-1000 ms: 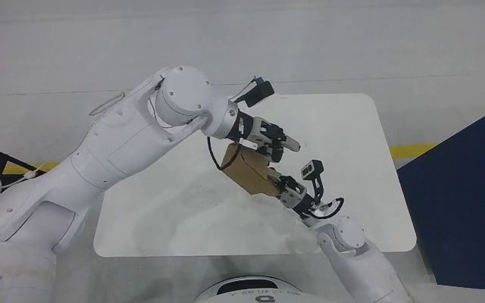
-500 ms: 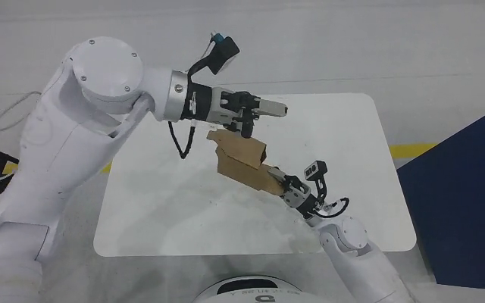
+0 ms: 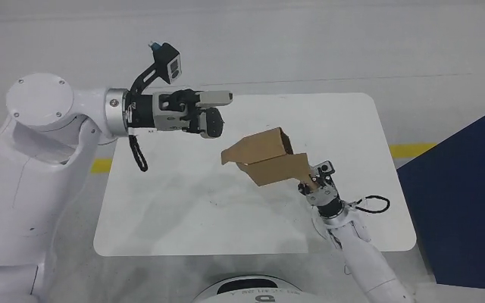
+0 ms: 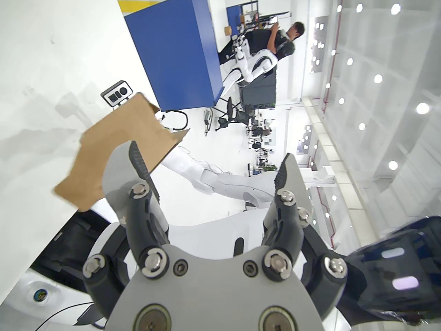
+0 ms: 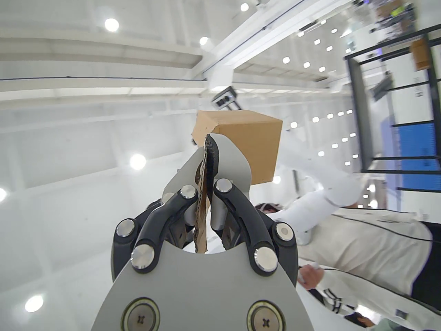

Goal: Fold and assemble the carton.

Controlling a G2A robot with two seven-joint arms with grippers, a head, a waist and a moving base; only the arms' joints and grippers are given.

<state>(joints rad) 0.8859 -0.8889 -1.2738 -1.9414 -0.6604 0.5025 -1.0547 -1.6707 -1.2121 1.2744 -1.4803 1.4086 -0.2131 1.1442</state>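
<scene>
Your right gripper (image 5: 209, 142) pinches the carton (image 3: 265, 155) over the white table (image 3: 174, 212) (blue partition (image 3: 455, 204) beside it). Your left gripper (image 4: 210, 149) hangs released, apart.

A white table (image 3: 151, 220) stands beside a blue cabinet (image 3: 447, 212), and a yellow stripe (image 3: 413, 150) marks the floor.

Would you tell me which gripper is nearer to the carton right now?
Right. The right gripper is shut on a flap of the carton; the left gripper is open and well apart from it.
</scene>
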